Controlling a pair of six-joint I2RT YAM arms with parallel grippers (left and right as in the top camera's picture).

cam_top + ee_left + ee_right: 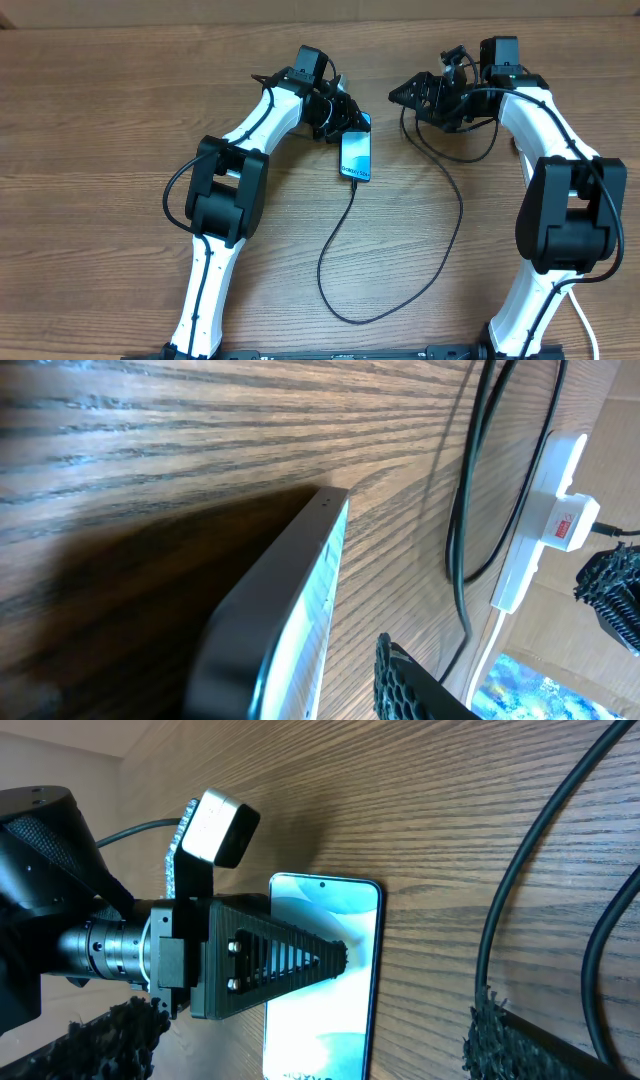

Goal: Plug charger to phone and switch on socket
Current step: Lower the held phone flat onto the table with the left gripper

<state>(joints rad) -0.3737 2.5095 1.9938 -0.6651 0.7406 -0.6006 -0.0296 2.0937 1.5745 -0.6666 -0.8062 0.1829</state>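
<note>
Judging from the charger [323,260] apparently seated in the phone [356,153] on the counter [100,150], only the socket [520,565] switch is left undone, the right end effector [305,1040] spread empty (the left end effector [343,122] cannot be told).

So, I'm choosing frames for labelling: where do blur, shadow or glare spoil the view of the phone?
Overhead: evenly lit and sharp, but the phone is small. Left wrist: the phone's edge sits so close it blurs, with a dark shadow on the table beside it. Right wrist: the lit screen is crisp, no obvious glare.
</note>
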